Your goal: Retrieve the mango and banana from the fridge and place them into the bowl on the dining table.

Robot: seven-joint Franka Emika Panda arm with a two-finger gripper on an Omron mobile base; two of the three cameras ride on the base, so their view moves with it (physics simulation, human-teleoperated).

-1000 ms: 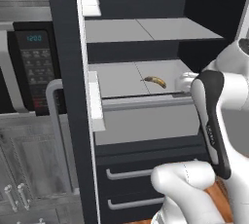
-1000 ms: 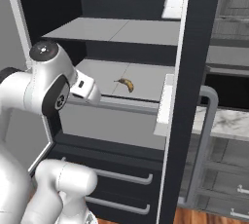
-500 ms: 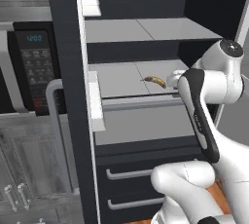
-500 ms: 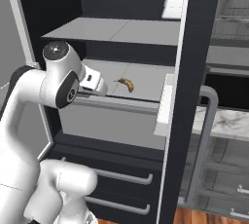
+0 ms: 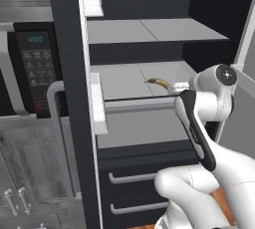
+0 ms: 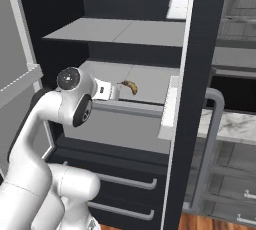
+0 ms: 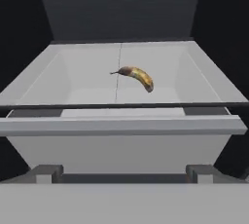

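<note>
The fridge point(image 5: 64, 73) stands open with its light grey shelves bare to the front. The banana point(image 5: 158, 81) point(image 6: 130, 86), yellow with dark ends, lies alone near the middle of the middle shelf point(image 7: 82, 72). My gripper point(image 6: 111, 91) hovers at that shelf's front edge and points inward at the banana point(image 7: 136, 76), a short way in front of it. It is open, its dark fingertips point(image 7: 46, 172) spread wide with nothing between them. The mango, the bowl and the dining table are out of view.
An upper shelf point(image 5: 149, 30) overhangs the banana's shelf. Two lower drawers point(image 5: 134, 178) sit below. The open door with its white bin point(image 6: 170, 109) and silver handle point(image 6: 212, 139) stands on one side. A microwave point(image 5: 30, 68) is beyond the door.
The wrist has dropped and swung in toward the shelf's front edge, bringing the hand closer to the banana. The jaws stay open. The banana has not moved.
</note>
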